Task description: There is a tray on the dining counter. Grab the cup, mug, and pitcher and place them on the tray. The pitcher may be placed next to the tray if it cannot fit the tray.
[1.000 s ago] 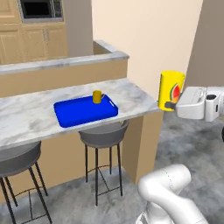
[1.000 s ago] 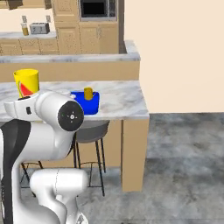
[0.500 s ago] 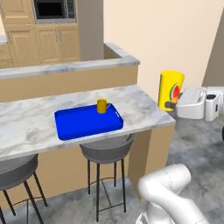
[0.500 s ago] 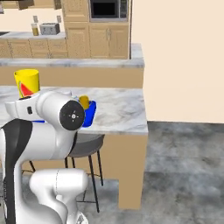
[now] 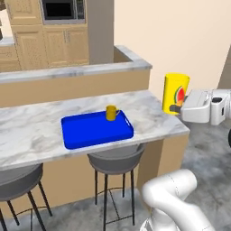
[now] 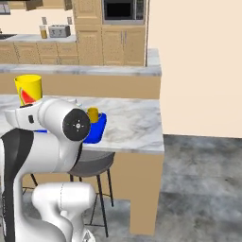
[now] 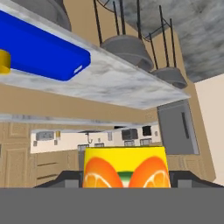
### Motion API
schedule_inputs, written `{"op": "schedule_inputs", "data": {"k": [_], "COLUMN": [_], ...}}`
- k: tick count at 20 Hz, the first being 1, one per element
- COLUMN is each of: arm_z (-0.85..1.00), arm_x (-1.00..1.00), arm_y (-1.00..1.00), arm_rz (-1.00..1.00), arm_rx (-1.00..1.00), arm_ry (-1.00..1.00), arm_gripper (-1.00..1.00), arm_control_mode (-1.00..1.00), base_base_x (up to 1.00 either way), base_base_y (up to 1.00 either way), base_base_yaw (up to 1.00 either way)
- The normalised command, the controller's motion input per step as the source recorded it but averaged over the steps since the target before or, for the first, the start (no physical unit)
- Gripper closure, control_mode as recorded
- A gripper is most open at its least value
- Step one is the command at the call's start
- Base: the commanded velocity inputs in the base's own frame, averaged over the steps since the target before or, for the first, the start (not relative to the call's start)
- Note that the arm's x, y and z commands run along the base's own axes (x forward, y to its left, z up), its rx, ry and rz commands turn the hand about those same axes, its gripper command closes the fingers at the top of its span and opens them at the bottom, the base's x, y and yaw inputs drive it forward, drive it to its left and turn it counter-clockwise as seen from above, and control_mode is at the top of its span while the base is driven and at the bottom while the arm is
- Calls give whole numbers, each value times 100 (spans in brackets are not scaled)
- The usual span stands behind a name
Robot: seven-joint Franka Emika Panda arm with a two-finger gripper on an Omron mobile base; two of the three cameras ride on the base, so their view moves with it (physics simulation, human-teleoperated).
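My gripper (image 5: 174, 108) is shut on the cup (image 5: 176, 90), a tall yellow tumbler with a watermelon picture, held upright in the air off the right end of the dining counter (image 5: 151, 110). The cup (image 7: 124, 173) sits between the fingers in the hand view, and the cup (image 6: 28, 89) also peeks above my arm. The blue tray (image 5: 90, 133) lies on the counter with the small yellow mug (image 5: 111, 113) standing at its far right edge. What looks like the pitcher (image 6: 43, 31) stands on the far kitchen worktop.
Three grey stools (image 5: 115, 160) stand tucked under the counter. A raised marble ledge (image 5: 76, 71) runs behind the counter. Wooden cabinets with a microwave (image 5: 61, 9) fill the back wall; a toaster (image 6: 59, 31) sits beside the pitcher. Grey floor opens to the right.
The whole scene has shifted: the base has driven, so counter and tray now sit farther right in the left view. The cup stays in my gripper.
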Motion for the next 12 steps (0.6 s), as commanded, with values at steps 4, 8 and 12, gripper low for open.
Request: {"op": "schedule_inputs", "data": {"k": [4,8,12], "arm_z": [0,0,0], "arm_x": [0,0,0], "arm_y": [0,0,0], "arm_rz": [0,0,0], "arm_rx": [0,0,0], "arm_ry": [0,0,0], "arm_gripper": [100,100,100], "arm_control_mode": [100,100,100], "base_base_x": [38,50,52], "base_base_y": [1,0,0], "base_base_yaw": [6,8,9]}}
